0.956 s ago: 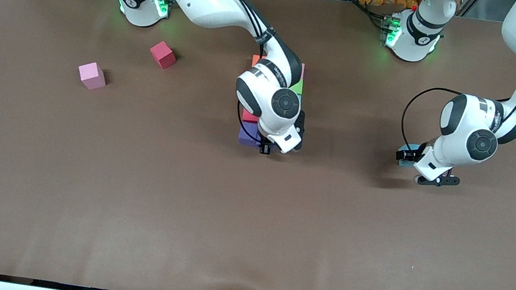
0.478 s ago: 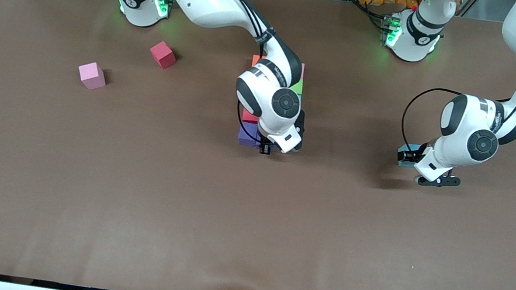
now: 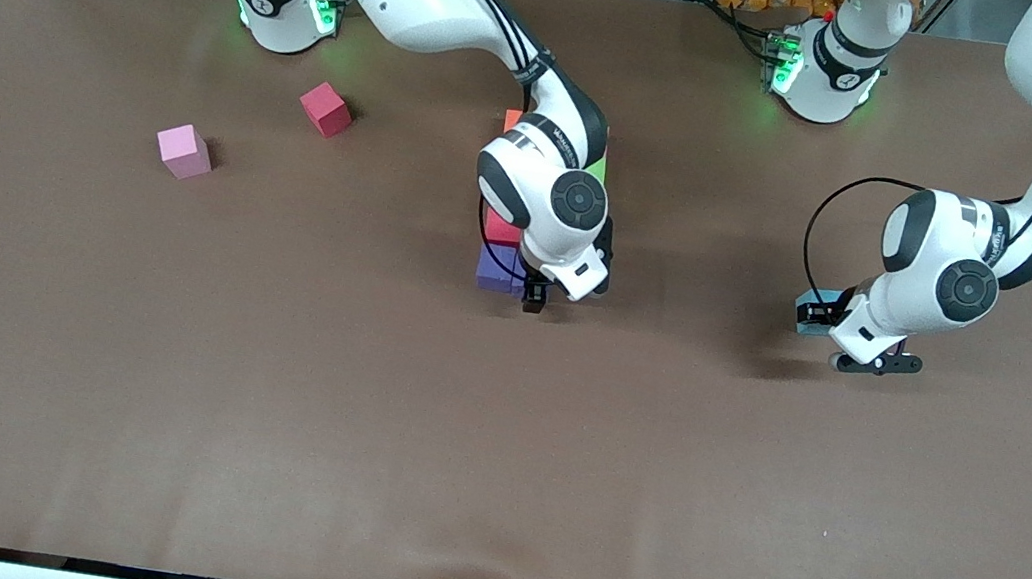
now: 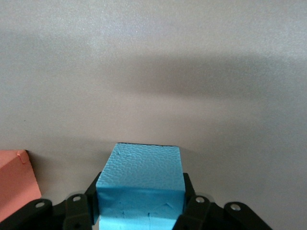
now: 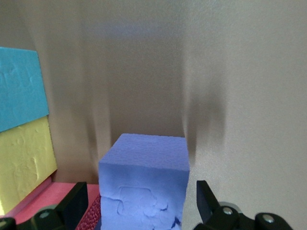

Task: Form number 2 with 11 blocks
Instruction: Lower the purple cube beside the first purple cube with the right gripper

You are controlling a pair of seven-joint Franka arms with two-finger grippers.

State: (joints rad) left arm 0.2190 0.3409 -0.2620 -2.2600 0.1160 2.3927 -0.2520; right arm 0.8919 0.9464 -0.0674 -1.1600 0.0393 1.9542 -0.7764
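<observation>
The partly built number 2 lies mid-table under my right arm; its orange (image 3: 512,116), green (image 3: 599,171), red (image 3: 500,228) and purple (image 3: 496,269) blocks show, the others are hidden. My right gripper (image 3: 532,300) stands open astride the purple block (image 5: 144,172), with a gap at each finger. Light blue (image 5: 19,86) and yellow (image 5: 24,163) blocks of the figure show beside it. Toward the left arm's end, my left gripper (image 3: 815,314) is part open around a light blue block (image 4: 141,177) that rests on the table, fingers (image 4: 93,191) close by its sides.
A loose red block (image 3: 326,108) and a loose pink block (image 3: 183,151) lie toward the right arm's end of the table. An orange block (image 4: 14,182) sits close beside the left gripper. Bare brown tabletop (image 3: 494,448) stretches nearer the front camera.
My right gripper's fingers have spread apart and let go of the purple block. My left gripper's fingers have closed part way around the light blue block.
</observation>
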